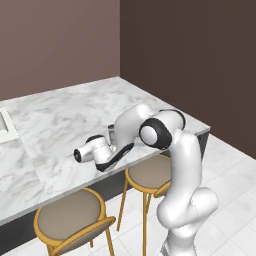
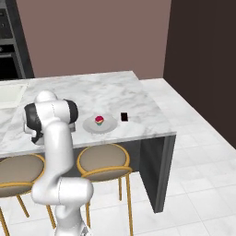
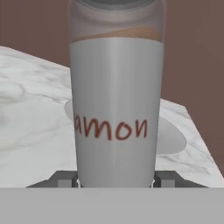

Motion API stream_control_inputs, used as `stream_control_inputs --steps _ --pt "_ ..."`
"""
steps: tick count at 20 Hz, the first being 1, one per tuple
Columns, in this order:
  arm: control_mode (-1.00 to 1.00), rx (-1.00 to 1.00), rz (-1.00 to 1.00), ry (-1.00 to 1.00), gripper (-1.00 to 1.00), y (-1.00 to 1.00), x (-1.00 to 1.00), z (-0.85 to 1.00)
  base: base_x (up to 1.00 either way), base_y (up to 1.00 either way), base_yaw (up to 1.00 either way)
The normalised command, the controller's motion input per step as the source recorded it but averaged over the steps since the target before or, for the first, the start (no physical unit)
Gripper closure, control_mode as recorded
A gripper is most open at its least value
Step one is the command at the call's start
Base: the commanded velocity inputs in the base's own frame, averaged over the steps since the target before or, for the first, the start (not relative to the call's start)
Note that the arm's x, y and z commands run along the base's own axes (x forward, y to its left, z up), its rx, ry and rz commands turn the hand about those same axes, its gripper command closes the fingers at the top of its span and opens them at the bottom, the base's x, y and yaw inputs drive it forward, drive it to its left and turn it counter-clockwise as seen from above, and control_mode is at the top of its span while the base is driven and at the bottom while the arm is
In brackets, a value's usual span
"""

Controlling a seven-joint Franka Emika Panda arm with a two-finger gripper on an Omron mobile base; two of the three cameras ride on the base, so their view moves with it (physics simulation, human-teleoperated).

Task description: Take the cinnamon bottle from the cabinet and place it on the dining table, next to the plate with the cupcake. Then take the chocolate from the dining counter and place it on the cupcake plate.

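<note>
Even, soft rendered light, faint shadows, no glare, everything sharp.

Cinnamon bottle [image 3: 116, 100] cap cut off above

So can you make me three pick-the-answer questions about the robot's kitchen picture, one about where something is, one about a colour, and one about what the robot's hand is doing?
1. Where is the chocolate?
A. On the marble table, beside the plate
B. On a stool
C. On the floor

2. What colour is the top of the cupcake?
A. Blue
B. Pink-red
C. Yellow

3. What is the gripper doing?
A. Hanging open with nothing in it
B. Pressing on the cupcake
C. Holding the cinnamon bottle

Answers:
1. A, the small black bar lies on the marble just past the plate, toward the table's end.
2. B, the right base view shows a pink-red top.
3. C, in the hand view the bottle stands upright between the two fingertips, over the table.
</note>
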Motion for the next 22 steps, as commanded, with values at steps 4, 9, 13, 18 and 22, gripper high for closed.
stream_control_inputs --steps 4,9,13,18,22 --pt "-1.0 0.0 0.0 0.0 1.0 -0.19 0.16 -0.19 0.0 0.0 0.0" --pt "-1.0 0.0 0.0 -0.01 1.0 -0.14 0.17 -0.23 0.0 0.0 0.0" --pt "-1.0 0.0 0.01 -0.05 1.0 -0.11 0.25 -0.18 0.0 0.0 0.0" --pt "-1.0 0.01 0.01 -0.09 1.0 -0.14 0.28 -0.17 0.0 0.0 0.0" --pt "-1.0 0.02 0.03 -0.08 1.0 -0.13 0.25 -0.2 0.0 0.0 0.0"
